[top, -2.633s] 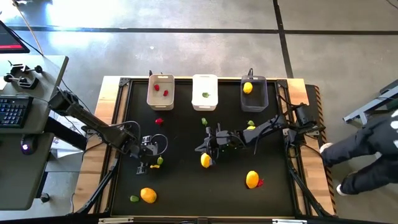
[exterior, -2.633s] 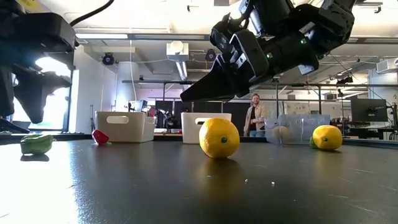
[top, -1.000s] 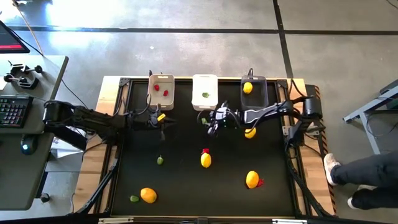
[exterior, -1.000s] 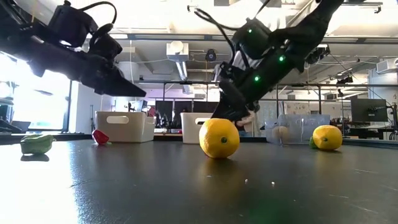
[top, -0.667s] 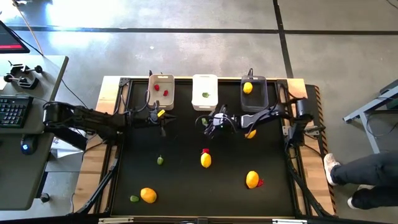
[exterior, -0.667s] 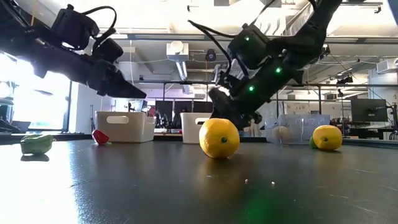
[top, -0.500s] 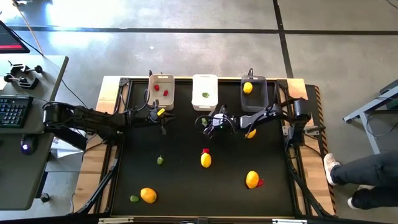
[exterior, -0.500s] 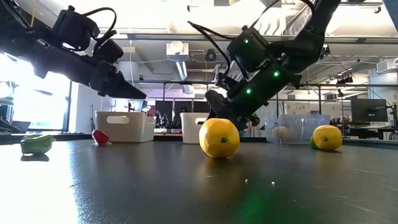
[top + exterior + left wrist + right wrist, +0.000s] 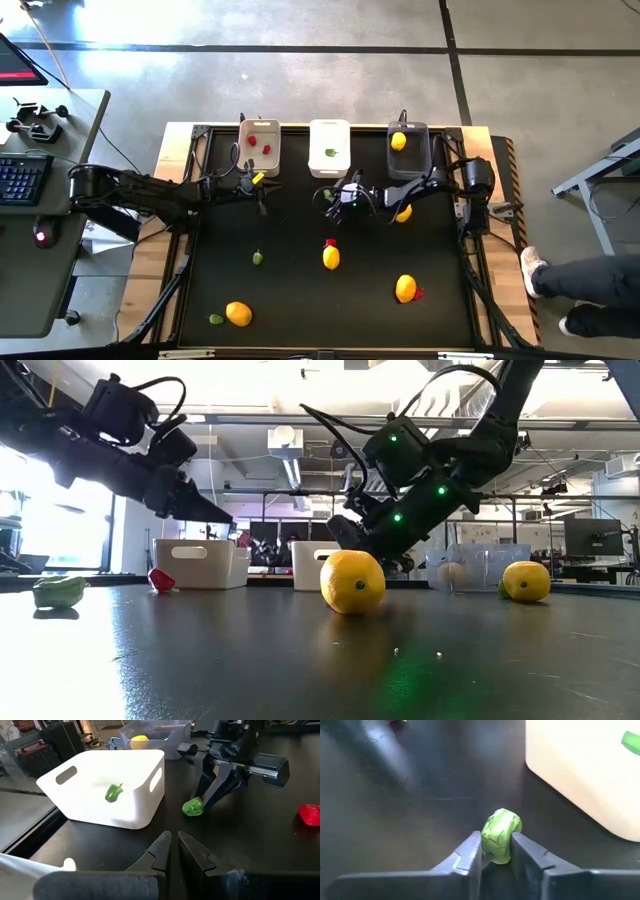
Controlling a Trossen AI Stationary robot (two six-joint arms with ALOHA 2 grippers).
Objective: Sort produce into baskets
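Note:
Three baskets stand along the far edge: beige (image 9: 258,147) with red pieces, white (image 9: 329,148) with a green piece (image 9: 113,792), dark grey (image 9: 408,150) with a yellow lemon-like fruit (image 9: 398,141). Just in front of the white basket a small green piece (image 9: 501,836) lies on the black table, and my right gripper (image 9: 332,196) is shut on it. My left gripper (image 9: 174,846) hovers shut and empty in front of the beige basket (image 9: 262,186), pointing toward the right gripper. My right gripper pinches the green piece's two sides (image 9: 490,842) between its two fingers (image 9: 472,852). The fingers slant down at it from the table's right side. The piece's underside (image 9: 193,812) sits on the table.
Loose on the table lie yellow fruits (image 9: 331,258) (image 9: 405,288) (image 9: 238,314) (image 9: 402,212), red pieces (image 9: 330,243) (image 9: 418,294) and green pieces (image 9: 257,258) (image 9: 216,320). A person's legs show beyond the table's right edge (image 9: 590,290).
My right gripper has sunk to the table in front of the white basket, shifting slightly toward the table's left, down onto the green piece.

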